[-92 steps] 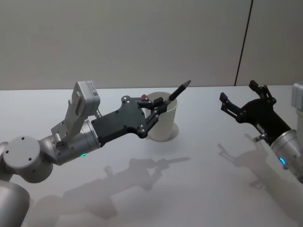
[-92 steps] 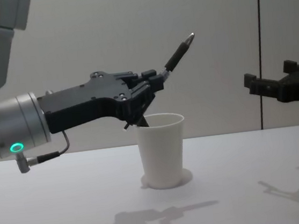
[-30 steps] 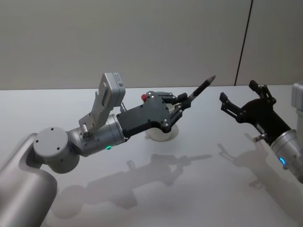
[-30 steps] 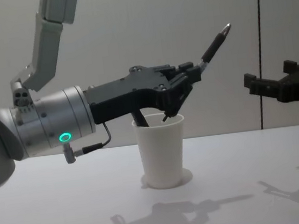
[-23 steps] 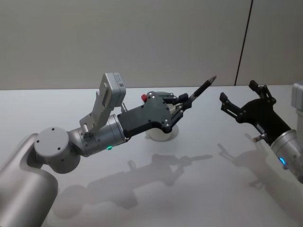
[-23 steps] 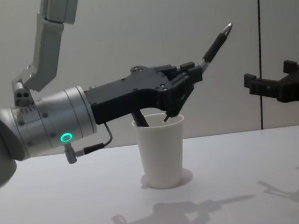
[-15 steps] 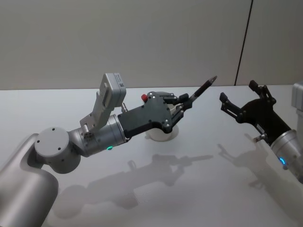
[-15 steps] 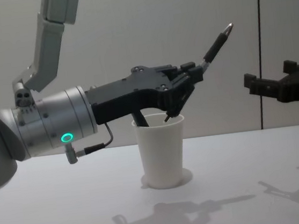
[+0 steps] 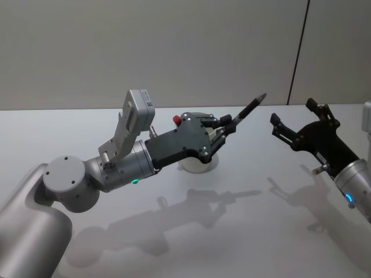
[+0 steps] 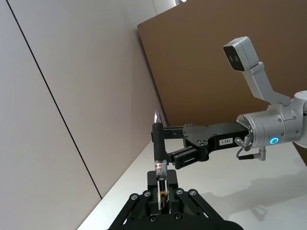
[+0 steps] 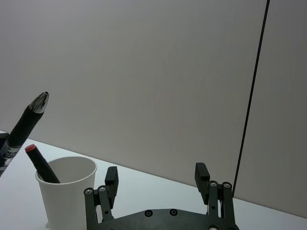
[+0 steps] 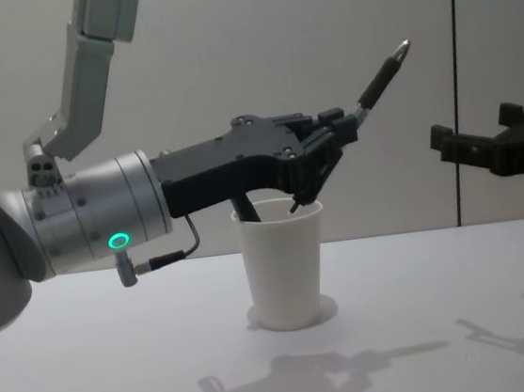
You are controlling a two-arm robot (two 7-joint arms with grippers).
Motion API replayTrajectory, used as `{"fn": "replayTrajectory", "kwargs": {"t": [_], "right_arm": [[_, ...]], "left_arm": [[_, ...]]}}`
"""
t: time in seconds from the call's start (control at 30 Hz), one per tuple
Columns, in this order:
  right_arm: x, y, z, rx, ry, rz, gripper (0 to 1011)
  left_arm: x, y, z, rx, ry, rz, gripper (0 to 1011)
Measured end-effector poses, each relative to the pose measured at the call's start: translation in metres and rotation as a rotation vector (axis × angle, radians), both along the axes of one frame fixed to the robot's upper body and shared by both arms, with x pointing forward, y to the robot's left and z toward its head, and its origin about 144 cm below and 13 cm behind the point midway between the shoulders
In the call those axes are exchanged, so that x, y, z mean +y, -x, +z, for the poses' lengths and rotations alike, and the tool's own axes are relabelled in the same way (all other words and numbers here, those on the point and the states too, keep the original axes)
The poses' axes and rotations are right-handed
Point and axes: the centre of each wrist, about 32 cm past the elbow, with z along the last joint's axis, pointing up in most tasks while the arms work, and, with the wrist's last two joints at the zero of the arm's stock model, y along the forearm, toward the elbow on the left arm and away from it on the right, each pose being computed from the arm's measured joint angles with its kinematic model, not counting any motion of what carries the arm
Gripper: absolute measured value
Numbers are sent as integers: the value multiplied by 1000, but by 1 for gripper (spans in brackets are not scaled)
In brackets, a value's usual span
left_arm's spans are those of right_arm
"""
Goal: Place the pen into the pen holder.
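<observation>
My left gripper (image 9: 223,128) is shut on the black pen (image 9: 246,112), holding it by its middle just above the rim of the white pen holder (image 12: 284,267). The pen (image 12: 379,77) slants up and to the right, silver tip uppermost. Seen from the head, the left gripper covers most of the pen holder (image 9: 197,165). A second, red-capped pen (image 11: 41,165) leans inside the pen holder (image 11: 64,196). My right gripper (image 9: 291,111) hovers open and empty to the right, above the table (image 9: 243,231). The left wrist view looks along the held pen (image 10: 157,148) at the right gripper (image 10: 172,143).
The white table surface (image 12: 449,345) spreads around the cup, carrying only the arms' shadows. A plain wall with a dark vertical seam (image 12: 453,42) stands behind. A brown board (image 10: 225,57) shows in the left wrist view.
Since three seconds ago my left gripper has carried the pen to the right, over the cup. In the last half second it holds still; the right gripper has drifted slightly right.
</observation>
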Motion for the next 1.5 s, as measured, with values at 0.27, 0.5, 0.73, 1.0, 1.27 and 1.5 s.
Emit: {"fn": "replayTrajectory", "kwargs": {"t": [0.27,0.5,0.73,1.0,1.27,1.5], "right_arm": [[-4,2,2,24,-22,16,1002],[-7,6,5,56,-53,40,1002],[-10,9,7,79,-84,63,1002],[-15,12,9,107,-133,104,1002],[-21,13,11,135,-182,155,1002],[-26,14,12,164,-219,207,1002]], "left_arm": [[0,0,0,0,0,0,120],[0,0,0,1,0,0,120],[0,0,0,1,0,0,120],[0,0,0,1,0,0,120],[0,0,0,1,0,0,121],[0,0,0,1,0,0,120]]}}
